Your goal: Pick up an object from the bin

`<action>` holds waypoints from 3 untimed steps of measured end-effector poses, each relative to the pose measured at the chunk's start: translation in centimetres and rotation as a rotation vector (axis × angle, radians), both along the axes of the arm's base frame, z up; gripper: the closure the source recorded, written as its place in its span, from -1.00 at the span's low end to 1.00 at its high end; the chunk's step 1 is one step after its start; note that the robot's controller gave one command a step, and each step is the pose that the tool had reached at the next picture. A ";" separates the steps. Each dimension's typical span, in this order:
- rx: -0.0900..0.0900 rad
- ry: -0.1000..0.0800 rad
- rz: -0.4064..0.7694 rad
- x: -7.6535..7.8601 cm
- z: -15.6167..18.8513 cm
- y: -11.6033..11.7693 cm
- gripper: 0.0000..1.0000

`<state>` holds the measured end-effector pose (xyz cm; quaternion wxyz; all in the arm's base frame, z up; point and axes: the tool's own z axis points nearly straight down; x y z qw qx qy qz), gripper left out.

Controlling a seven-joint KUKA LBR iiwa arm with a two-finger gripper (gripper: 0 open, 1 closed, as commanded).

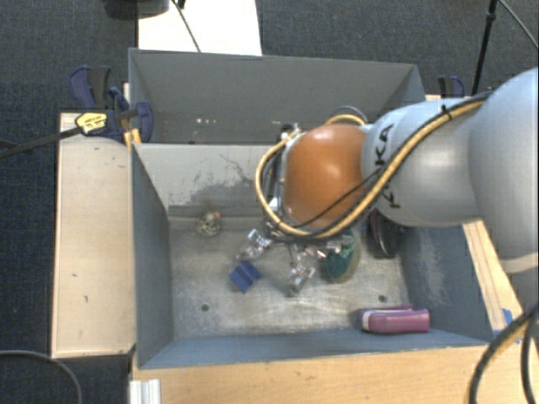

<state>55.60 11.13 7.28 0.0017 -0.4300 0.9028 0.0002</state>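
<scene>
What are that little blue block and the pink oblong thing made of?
Blue block: probably plastic or foam, matte, even colour. Pink thing: likely smooth plastic, with a faint sheen along its top. Neither is certain from looks.

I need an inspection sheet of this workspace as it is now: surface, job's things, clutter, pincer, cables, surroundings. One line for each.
Surface: grey bin floor, scuffed, mostly bare.
Job's things: blue block left of the pincer; dark green thing right of it; black thing further right; purple oblong thing by the near wall; small brownish thing at far left.
Clutter: nothing seen.
Pincer: open, nothing between its fingers.
Cables: yellow-black cable looped round the orange wrist cover.
Surroundings: dark floor outside.
</scene>
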 end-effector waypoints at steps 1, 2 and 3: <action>0.001 0.000 0.227 -4.6 -0.1 3.4 -1.00; 0.002 -0.006 0.221 -4.4 0.1 3.3 1.00; -0.001 -0.006 0.534 -3.7 12.0 3.7 1.00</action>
